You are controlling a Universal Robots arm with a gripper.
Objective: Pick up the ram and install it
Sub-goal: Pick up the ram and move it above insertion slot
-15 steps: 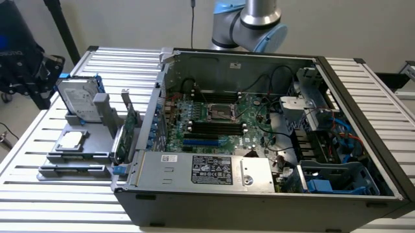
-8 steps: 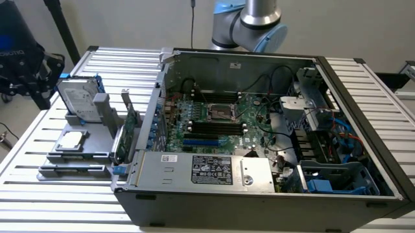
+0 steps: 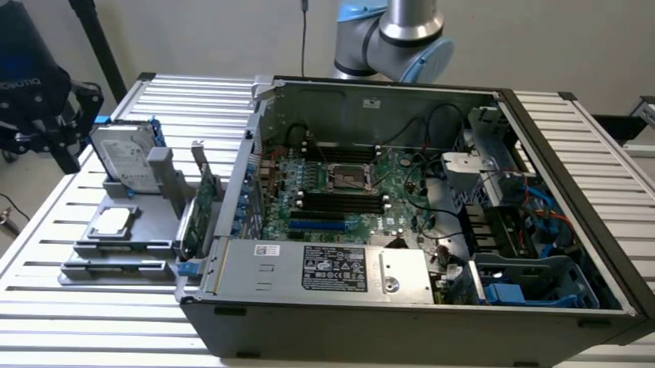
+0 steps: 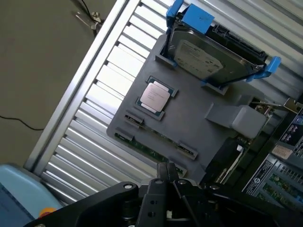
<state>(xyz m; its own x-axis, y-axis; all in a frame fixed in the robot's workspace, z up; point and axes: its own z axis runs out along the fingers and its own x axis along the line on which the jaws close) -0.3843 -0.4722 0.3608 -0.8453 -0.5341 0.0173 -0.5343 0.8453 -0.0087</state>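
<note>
Wrist view: the claw (image 4: 166, 169) has its fingers together and grips nothing. It hangs over the long edge of the grey fixture tray (image 4: 189, 118), close to one end of the ram (image 4: 144, 147); it touches nothing. The ram, a thin green stick, stands on its long edge in the outermost holder along that edge, not yet in the machine. A second pair of holder clips (image 4: 134, 119) runs parallel just inside it. Further in on the tray sits the square silver processor chip (image 4: 154, 96) in its frame, and beyond that the hard drive (image 4: 208, 56) stands tilted in a blue carrier. Exterior view: the tray rests on the slatted metal surface (image 3: 103, 322) at the exterior view's left, just beside the open computer case (image 3: 409, 322). An expansion card (image 3: 205, 207) stands upright between the tray and the case wall. Inside the case the motherboard (image 3: 394, 165) lies flat, with its black slots (image 3: 343, 201) just on the near side of the processor socket. The arm (image 3: 394, 34) shows at the far side, behind the case.
</note>
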